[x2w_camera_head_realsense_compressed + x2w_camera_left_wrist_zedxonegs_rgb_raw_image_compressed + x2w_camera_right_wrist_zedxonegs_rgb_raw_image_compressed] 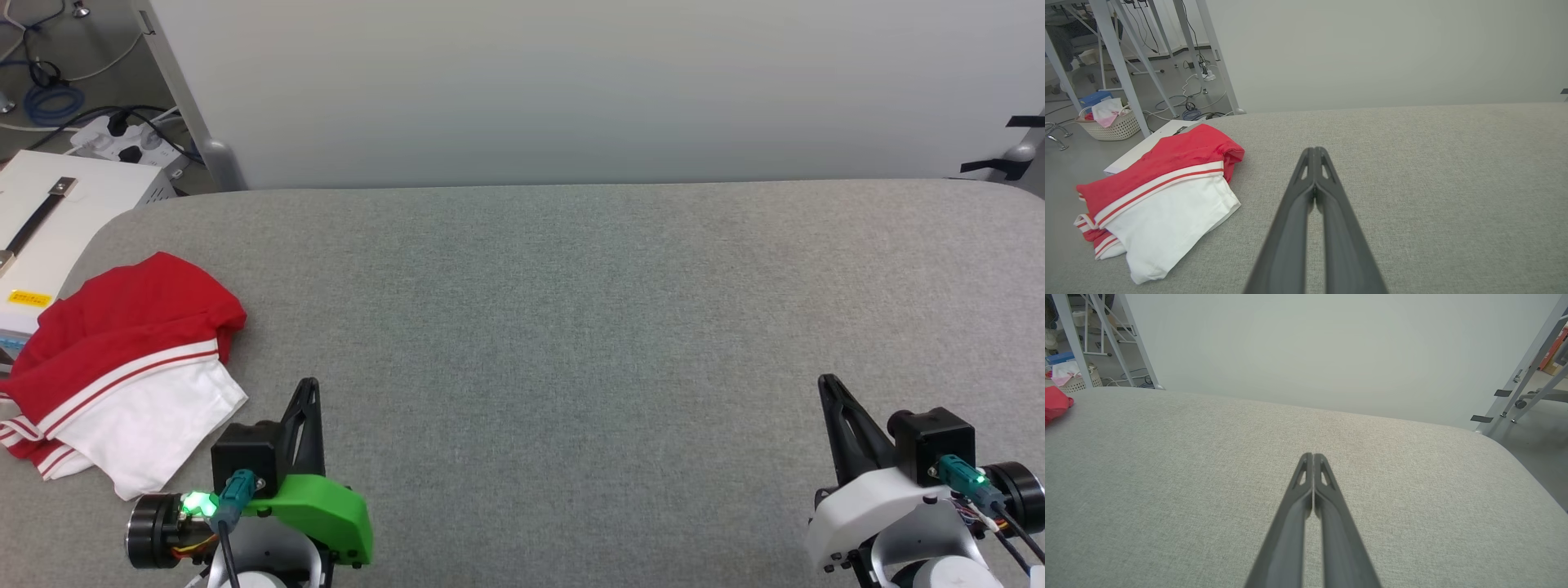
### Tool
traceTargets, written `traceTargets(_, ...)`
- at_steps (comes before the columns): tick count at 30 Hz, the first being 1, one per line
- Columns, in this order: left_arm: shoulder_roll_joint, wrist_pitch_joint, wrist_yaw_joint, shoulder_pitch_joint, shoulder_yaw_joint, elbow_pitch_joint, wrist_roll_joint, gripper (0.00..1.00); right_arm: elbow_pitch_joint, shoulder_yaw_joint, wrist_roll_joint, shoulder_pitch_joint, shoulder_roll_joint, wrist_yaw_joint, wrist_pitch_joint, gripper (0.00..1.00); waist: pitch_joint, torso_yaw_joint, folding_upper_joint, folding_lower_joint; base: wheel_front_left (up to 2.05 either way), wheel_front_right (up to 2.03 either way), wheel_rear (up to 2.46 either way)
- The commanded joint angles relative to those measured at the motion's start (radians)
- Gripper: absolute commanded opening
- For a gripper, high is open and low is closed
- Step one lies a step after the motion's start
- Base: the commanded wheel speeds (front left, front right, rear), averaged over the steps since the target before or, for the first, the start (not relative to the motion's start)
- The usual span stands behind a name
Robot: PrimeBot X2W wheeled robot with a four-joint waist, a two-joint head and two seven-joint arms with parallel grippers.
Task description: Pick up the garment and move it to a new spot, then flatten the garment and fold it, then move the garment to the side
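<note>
- As I looked down from the head camera, the red-and-white garment [122, 359] lay bunched at the left edge of the grey padded table [571, 327].
- Left gripper [309, 385]: fingers pressed together, empty, just beside the garment.
- Right gripper [826, 382]: likewise closed, empty, well apart from it.

No text can be read. The one label in sight is a small yellow sticker [28, 298] with dark print, at about nine o'clock in the head view. It sits on the top face of a white box [77, 204] beyond the worktop's [571, 327] left edge, just at ten o'clock from the garment [122, 327]. Its print is too small and blurred to make out.
</note>
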Motion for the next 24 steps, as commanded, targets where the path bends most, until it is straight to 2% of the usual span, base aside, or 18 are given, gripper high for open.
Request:
traceTargets(1,-0.005,-0.001,-0.004,-0.017,0.001,-0.001,0.010,0.00,0.001,0.000,-0.010,-0.016,-0.001,-0.001,0.000,0.00,0.000,0.000,0.0000,0.0000,0.00,0.00,0.00)
traceTargets(11,-0.005,-0.001,-0.004,-0.017,0.001,-0.001,0.010,0.00,0.001,0.000,-0.010,-0.016,-0.001,-0.001,0.000,0.00,0.000,0.000,0.0000,0.0000,0.00,0.00,0.00)
traceTargets(12,0.000,0.000,0.000,0.000,0.000,0.000,0.000,1.00,0.000,0.000,0.000,0.000,0.000,0.000,0.000,1.00,0.000,0.000,0.0000,0.0000,0.00,0.00,0.00)
traceTargets(24,0.000,-0.017,0.017,0.000,-0.009,-0.001,-0.006,1.00,0.001,-0.012,0.012,0.001,0.000,0.000,-0.017,1.00,0.001,0.000,0.0000,0.0000,0.00,0.00,0.00)
